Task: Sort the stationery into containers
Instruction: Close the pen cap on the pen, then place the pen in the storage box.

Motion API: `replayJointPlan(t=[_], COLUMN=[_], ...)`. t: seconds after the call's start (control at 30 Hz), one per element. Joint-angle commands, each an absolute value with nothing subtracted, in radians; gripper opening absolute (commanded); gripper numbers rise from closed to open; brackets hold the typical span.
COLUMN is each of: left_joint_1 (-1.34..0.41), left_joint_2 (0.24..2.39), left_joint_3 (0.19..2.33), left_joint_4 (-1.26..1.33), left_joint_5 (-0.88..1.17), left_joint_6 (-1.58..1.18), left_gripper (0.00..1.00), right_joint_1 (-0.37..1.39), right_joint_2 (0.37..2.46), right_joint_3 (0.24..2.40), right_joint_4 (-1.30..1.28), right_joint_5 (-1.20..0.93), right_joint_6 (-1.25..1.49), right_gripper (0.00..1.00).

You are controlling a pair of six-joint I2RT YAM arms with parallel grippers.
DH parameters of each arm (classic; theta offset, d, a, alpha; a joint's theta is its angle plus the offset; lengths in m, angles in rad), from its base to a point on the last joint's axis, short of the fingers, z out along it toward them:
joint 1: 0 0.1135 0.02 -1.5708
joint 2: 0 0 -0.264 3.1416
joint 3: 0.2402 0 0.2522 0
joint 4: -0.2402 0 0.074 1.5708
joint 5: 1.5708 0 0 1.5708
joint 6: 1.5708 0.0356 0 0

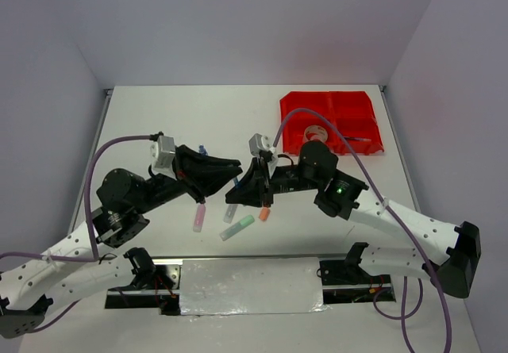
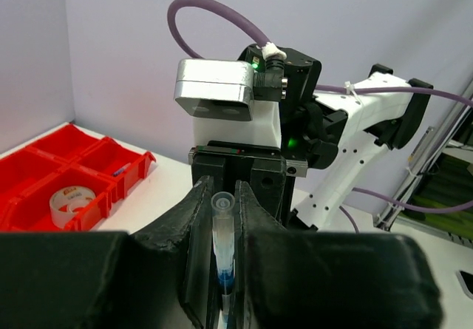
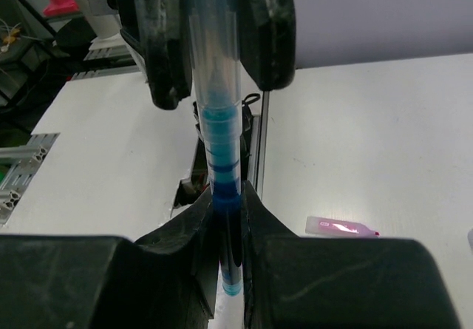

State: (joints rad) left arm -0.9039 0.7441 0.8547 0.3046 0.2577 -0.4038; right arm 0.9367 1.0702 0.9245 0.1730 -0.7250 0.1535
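The left gripper (image 1: 236, 166) is clenching on the clear-capped end of a thin blue plastic pen (image 3: 221, 151). It is doing so well to the left of the block of four bright red plastic bins (image 1: 353, 105), nearer to the arm bases. The right gripper (image 3: 227, 202) is grasping the blue end of the same pen, so both claws are holding it between them. On the white table (image 1: 159, 115), also left of the red block, four items are lying apart: a pastel pink highlighter (image 1: 198, 216), a pale capped marker (image 1: 230, 212), a pastel green highlighter (image 1: 236, 228) and a small orange piece (image 1: 264, 213). Inside the block, a clear tape roll (image 1: 315, 133) is lying in the near left bin, and a thin dark pen (image 1: 359, 139) in the near right one.
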Motion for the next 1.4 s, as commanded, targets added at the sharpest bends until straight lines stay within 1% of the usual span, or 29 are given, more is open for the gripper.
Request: replayJointPlan(t=[0.0,0.17,0.3,0.37,0.47,0.53,0.6,0.63,0.67,0.7,0.73,0.77,0.8,0.83,0.87,0.9,0.93,0.97,1.0,1.03,1.07,1.1,1.13,1.17,1.23,1.27,1.3,1.33,1.37], left_joint_1=[-0.908,-0.908,-0.916,-0.933,-0.974,-1.002,-1.003,-1.005,-1.005,-1.005,-1.003,-1.003,-1.003,-1.003,-1.003,-1.002,-1.002,-1.002,-1.002,-1.002,-1.002,-1.0,-1.0,-1.0,-1.0,-1.0,-1.0,-1.0,-1.0], left_joint_2=[0.753,0.797,0.837,0.86,0.903,0.929,0.943,0.913,0.89,0.861,0.835,0.787,0.772,0.752,0.747,0.744,0.744,0.745,0.749,0.755,0.761,0.765,0.781,0.791,0.836,0.853,0.87,0.899,0.907], left_joint_3=[0.778,0.622,0.424,0.378,0.305,0.287,0.308,0.327,0.345,0.401,0.437,0.519,0.563,0.61,0.656,0.746,0.79,0.864,0.9,0.934,0.998,1.029,1.063,1.136,1.222,1.309,1.348,1.382,1.417], left_joint_4=[0.36,0.406,0.572,0.647,0.725,0.741,0.718,0.64,0.593,0.528,0.453,0.314,0.249,0.186,0.129,0.033,0.003,-0.068,-0.093,-0.112,-0.127,-0.155,-0.161,-0.175,-0.269,-0.312,-0.36,-0.45,-0.483], left_joint_5=[0.305,0.324,0.36,0.36,0.35,0.344,0.344,0.328,0.312,0.278,0.173,0.117,0.06,-0.057,-0.114,-0.174,-0.28,-0.328,-0.378,-0.426,-0.504,-0.543,-0.576,-0.633,-0.701,-0.786,-0.832,-0.869,-0.894], left_joint_6=[-0.445,-0.5,-0.593,-0.613,-0.63,-0.629,-0.618,-0.606,-0.592,-0.557,-0.543,-0.505,-0.493,-0.482,-0.474,-0.474,-0.476,-0.485,-0.492,-0.497,-0.506,-0.515,-0.515,-0.523,-0.54,-0.566,-0.584,-0.601,-0.606], left_gripper=[0.0,0.0,0.0,0.0,0.0,0.0,0.0,0.0,0.0,0.0,0.0,0.0,0.0,0.0,0.05,0.15,0.28,0.53,0.65,0.75,0.89,0.97,1.0,0.99,0.99,0.99,0.99,0.99,0.99], right_joint_1=[0.943,0.933,0.902,0.896,0.884,0.879,0.879,0.882,0.881,0.879,0.879,0.879,0.88,0.881,0.882,0.881,0.882,0.876,0.87,0.867,0.852,0.841,0.832,0.815,0.743,0.674,0.637,0.606,0.573], right_joint_2=[1.078,1.109,1.17,1.216,1.256,1.261,1.255,1.24,1.227,1.215,1.206,1.191,1.184,1.178,1.164,1.16,1.163,1.169,1.178,1.189,1.21,1.224,1.247,1.256,1.276,1.275,1.272,1.258,1.247], right_joint_3=[1.056,1.256,1.466,1.558,1.623,1.621,1.57,1.539,1.454,1.409,1.372,1.297,1.261,1.226,1.139,1.1,1.069,1.021,0.997,0.977,0.947,0.936,0.927,0.91,0.896,0.875,0.864,0.861,0.868], right_joint_4=[0.196,0.111,0.068,0.038,0.029,0.063,0.069,0.074,0.084,0.106,0.106,0.106,0.103,0.104,0.116,0.144,0.15,0.155,0.178,0.196,0.21,0.233,0.242,0.251,0.265,0.288,0.288,0.269,0.241], right_joint_5=[-0.605,-0.531,-0.525,-0.523,-0.537,-0.548,-0.551,-0.558,-0.558,-0.58,-0.598,-0.613,-0.656,-0.663,-0.655,-0.632,-0.615,-0.604,-0.595,-0.589,-0.594,-0.597,-0.592,-0.594,-0.594,-0.594,-0.58,-0.545,-0.444], right_joint_6=[0.134,0.112,0.139,0.149,0.191,0.216,0.204,0.189,0.183,0.176,0.17,0.163,0.158,0.152,0.158,0.163,0.169,0.182,0.193,0.21,0.239,0.251,0.277,0.29,0.317,0.357,0.382,0.418,0.429], right_gripper=[0.0,0.0,0.0,0.0,0.0,0.0,0.0,0.0,0.0,0.0,0.0,0.0,0.0,0.0,0.0,0.0,0.0,0.0,0.0,0.0,0.0,0.0,0.0,0.0,0.0,0.0,0.0,0.0,0.0])
